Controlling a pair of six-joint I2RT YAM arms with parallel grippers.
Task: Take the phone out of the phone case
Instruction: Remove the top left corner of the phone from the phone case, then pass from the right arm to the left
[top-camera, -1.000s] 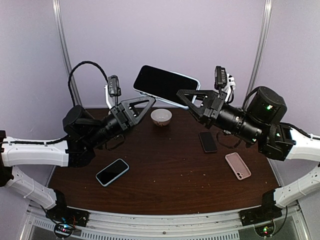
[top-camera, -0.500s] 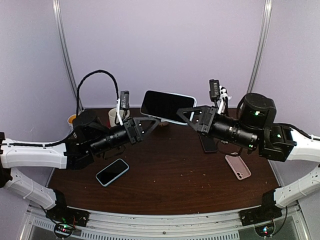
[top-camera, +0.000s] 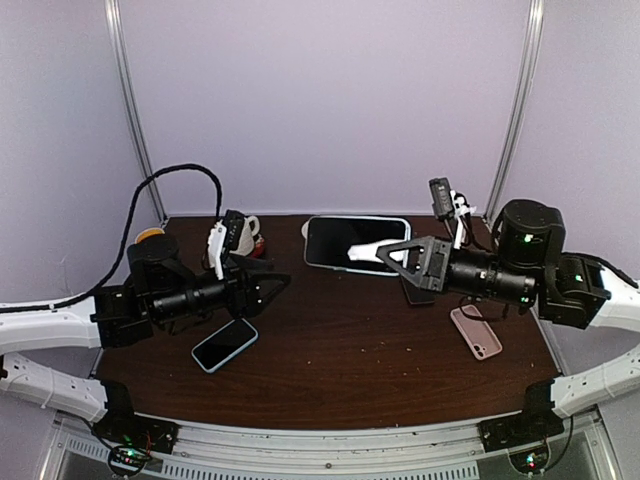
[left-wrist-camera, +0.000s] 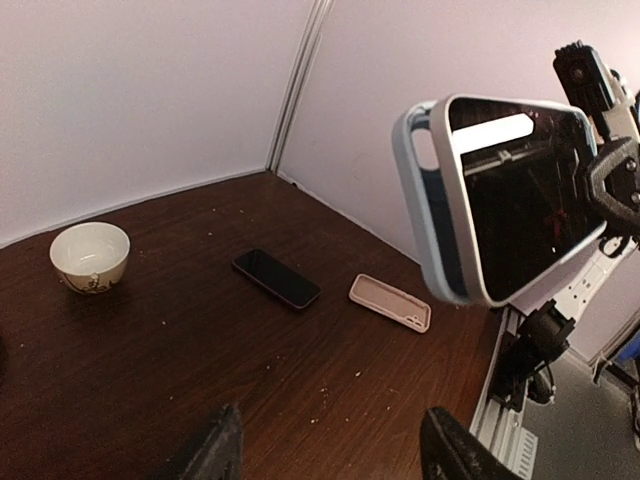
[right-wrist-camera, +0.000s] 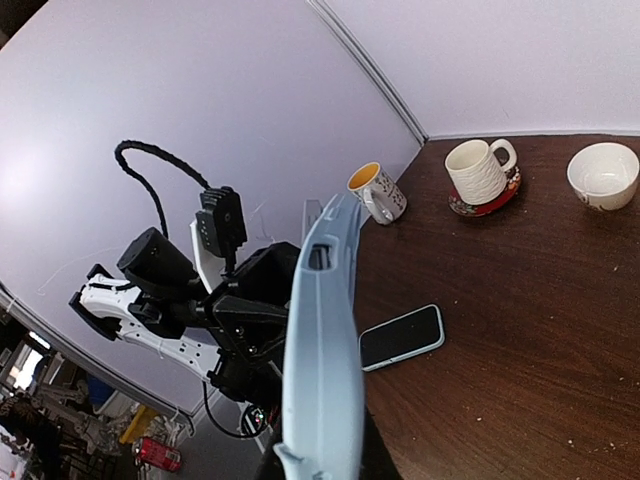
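The phone (top-camera: 350, 240), seated in its pale-blue phone case (left-wrist-camera: 427, 210), hangs in the air over the back middle of the counter (top-camera: 340, 370), clear of the wood. The right jaws are shut tight on the case at its right-hand end. The left jaws stand apart with nothing between them, well above the counter's left half, with open air between them and the case's free short edge. Beneath and in front of the held phone the middle of the counter is bare wood. A second cased phone (top-camera: 224, 344) lies flat near the left front. A black phone (left-wrist-camera: 277, 278) and a pink case (top-camera: 476, 332) lie flat on the right side, apart from each other, the pink one nearer the right edge. A bowl (left-wrist-camera: 90, 256), a white mug (right-wrist-camera: 478, 170) on a saucer and a mug with an orange interior (right-wrist-camera: 374, 192) stand along the back.
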